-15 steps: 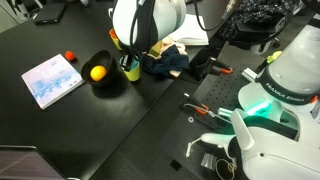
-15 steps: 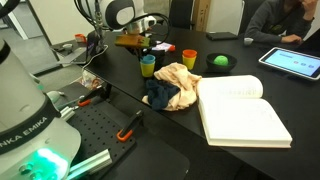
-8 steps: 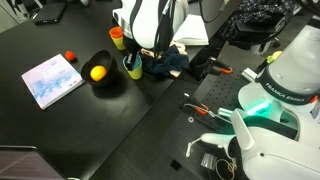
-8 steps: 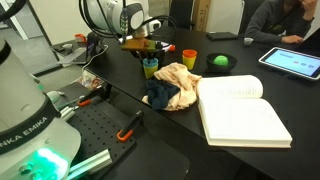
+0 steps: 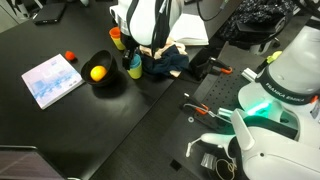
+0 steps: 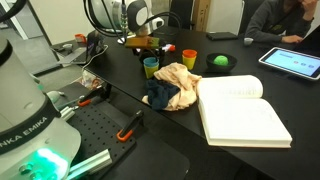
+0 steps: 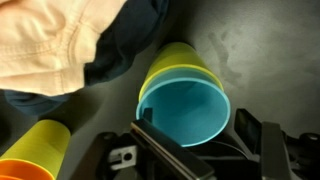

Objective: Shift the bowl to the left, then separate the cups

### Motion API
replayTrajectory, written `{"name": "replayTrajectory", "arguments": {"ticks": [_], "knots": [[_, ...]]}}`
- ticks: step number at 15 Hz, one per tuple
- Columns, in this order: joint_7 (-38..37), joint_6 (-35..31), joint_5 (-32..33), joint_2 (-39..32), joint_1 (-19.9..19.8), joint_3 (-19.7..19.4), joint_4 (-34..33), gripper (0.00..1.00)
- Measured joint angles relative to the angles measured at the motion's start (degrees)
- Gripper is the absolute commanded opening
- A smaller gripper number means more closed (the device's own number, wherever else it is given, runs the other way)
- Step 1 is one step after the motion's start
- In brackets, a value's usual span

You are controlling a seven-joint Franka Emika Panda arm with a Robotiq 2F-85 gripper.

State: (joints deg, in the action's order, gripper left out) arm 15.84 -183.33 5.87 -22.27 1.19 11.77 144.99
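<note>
Cups, blue nested in yellow, under end effector; jaws apart, arm reaching down from above

Nested cups just beside cloth, bowl holding ball between them and booklet

In an exterior view, the white robot base at the right of the frame bears the grey lettering "FRANKA EMIKA". In an exterior view the same base fills the lower left, and only "NKA EMIKA" shows because the frame edge cuts the start. The print on the open book at centre right is too small to read.
</note>
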Motion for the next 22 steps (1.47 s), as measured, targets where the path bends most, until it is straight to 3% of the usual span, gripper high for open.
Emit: {"name": "replayTrajectory", "arguments": {"ticks": [6, 7, 22], "knots": [[-1.2, 2.4, 0.0, 0.0, 1.0, -0.5, -0.8, 0.05], [-1.3, 2.7, 0.0, 0.0, 1.0, -0.5, -0.9, 0.03], [-2.2, 13.0, 0.0, 6.4, 1.4, -0.4, -3.3, 0.03]]}}
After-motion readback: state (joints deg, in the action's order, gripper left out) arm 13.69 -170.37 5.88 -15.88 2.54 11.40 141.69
